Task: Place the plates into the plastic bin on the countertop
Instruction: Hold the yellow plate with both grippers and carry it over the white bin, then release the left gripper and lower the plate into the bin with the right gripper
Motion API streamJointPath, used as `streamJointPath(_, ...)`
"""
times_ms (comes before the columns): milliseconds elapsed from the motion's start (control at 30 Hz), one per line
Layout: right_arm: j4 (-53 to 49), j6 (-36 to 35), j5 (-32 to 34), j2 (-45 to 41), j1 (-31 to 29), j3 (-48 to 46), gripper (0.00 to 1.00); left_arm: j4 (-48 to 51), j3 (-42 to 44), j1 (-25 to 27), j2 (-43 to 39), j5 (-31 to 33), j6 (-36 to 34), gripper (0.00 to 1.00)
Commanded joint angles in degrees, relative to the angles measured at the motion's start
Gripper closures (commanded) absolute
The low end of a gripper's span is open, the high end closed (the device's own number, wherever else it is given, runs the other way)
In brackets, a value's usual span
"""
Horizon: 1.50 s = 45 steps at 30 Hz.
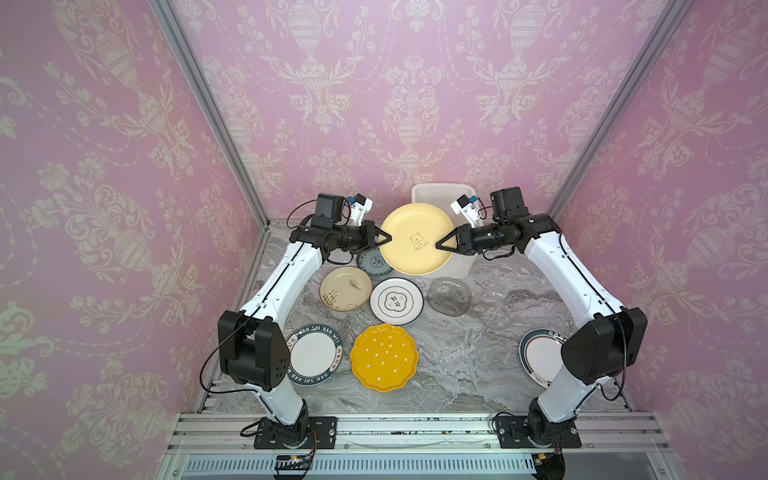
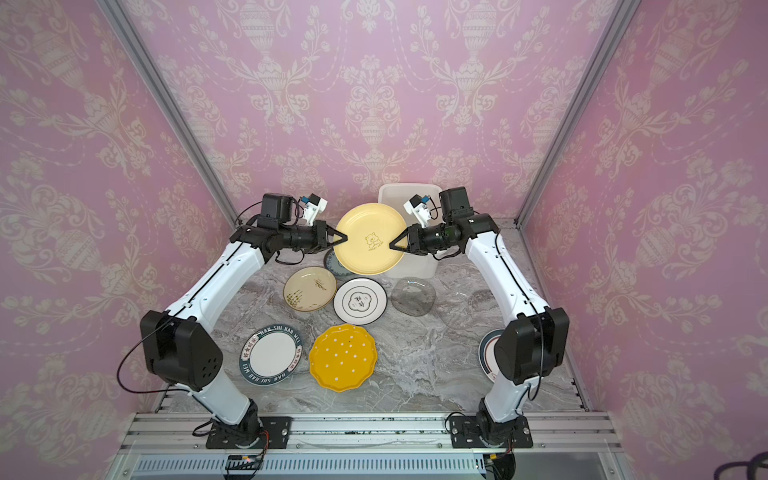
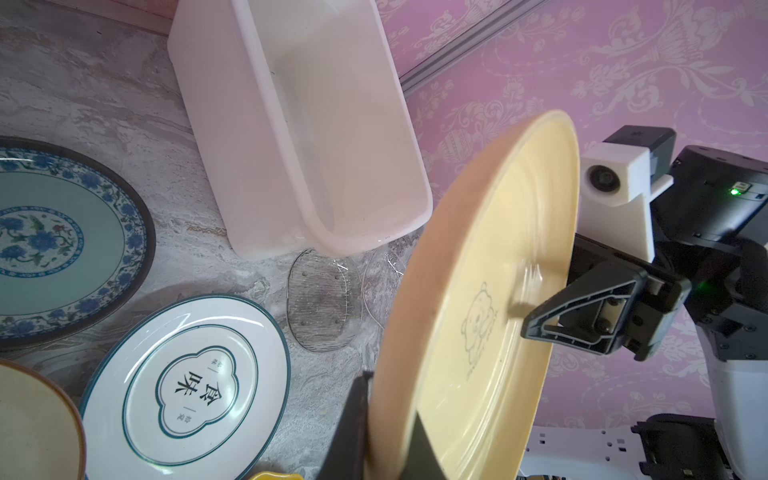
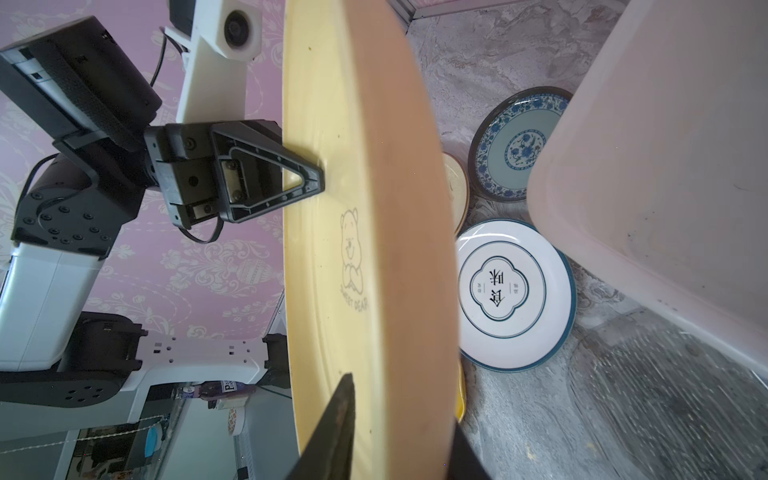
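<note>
Left gripper pinches bear plate rim, raised over countertop. Right gripper pinches opposite rim, beside plastic bin.

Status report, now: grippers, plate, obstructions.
Left gripper shut on bear plate rim. Right gripper shut on opposite rim. Plate aloft, tilted, not yet in plastic bin. Bin empty, nothing blocking.

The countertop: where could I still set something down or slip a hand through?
The widest bare patch of countertop lies at the front, between the yellow dotted plate and the dark-rimmed plate by the right arm. The white bin looks empty inside. It is crowded in the middle: cream plate, white plate and glass plate sit close together, before the bin.
</note>
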<state>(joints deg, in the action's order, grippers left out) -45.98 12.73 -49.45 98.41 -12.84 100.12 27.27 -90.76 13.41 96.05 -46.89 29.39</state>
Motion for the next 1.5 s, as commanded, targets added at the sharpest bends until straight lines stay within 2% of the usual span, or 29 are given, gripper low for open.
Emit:
streamJointPath(0, 0.40, 0.59, 1.74, -3.14, 0.18, -1.10, 0.81, -2.35, 1.61, -0.20, -2.69, 1.70, 0.10, 1.00)
streamJointPath(100, 3.08, 3.08, 2.34, -3.96, 0.18, -2.51, 0.90, -4.25, 2.55, -0.21, -2.87, 2.26, 0.98, 1.00)
streamJointPath(167, 4.36, 4.60, 2.85, -4.42, 0.14, -3.19, 0.92, -5.93, 3.10, -0.18, -2.91, 2.57, 1.88, 1.00)
streamJointPath(200, 4.78, 5.26, 3.28, -4.53, 0.18, -3.35, 0.92, -7.09, 3.37, -0.19, -2.89, 2.92, 2.58, 0.96)
streamJointPath(267, 5.29, 6.88, 4.73, -4.61, 0.18, -3.42, 0.93, -9.49, 4.14, -0.20, -3.10, 3.91, 3.83, 0.86)
streamJointPath(433, 9.79, 15.56, 8.21, -4.11, 0.18, -2.88, 0.94, -21.16, 9.30, -0.21, -6.95, 9.97, 6.30, 0.43)
streamJointPath(600, 13.75, 26.35, 12.45, -2.44, 0.18, -0.54, 0.94, -30.67, 12.71, -0.40, -10.29, 17.94, 4.53, 0.29)
streamJointPath(700, 15.07, 32.22, 18.53, -1.29, 0.14, 1.45, 0.94, -35.32, 14.47, -0.40, -11.12, 23.14, 1.97, 0.18)
streamJointPath(900, 24.07, 47.86, 34.16, -0.28, -0.07, -0.58, 0.95, -43.60, 18.36, -0.40, -10.08, 30.60, -1.00, 0.15)
streamJointPath(1000, 26.57, 55.30, 41.14, 1.63, -0.34, -0.52, 0.95, -48.16, 19.74, -0.37, -8.65, 32.57, -0.91, 0.01)
streamJointPath(1067, 26.83, 58.58, 44.60, 3.83, -0.73, 1.40, 0.95, -49.36, 18.85, -0.36, -6.99, 32.17, -1.53, 0.01)
streamJointPath(1300, 16.26, 63.27, 53.17, 14.08, -3.09, 15.90, 0.95, -48.69, 14.29, -0.36, -2.24, 27.37, -5.10, 0.01)
streamJointPath(1467, 10.44, 70.15, 56.33, 19.10, -4.62, 21.10, 0.96, -48.53, 15.55, -0.38, -1.55, 26.62, -5.82, 0.01)
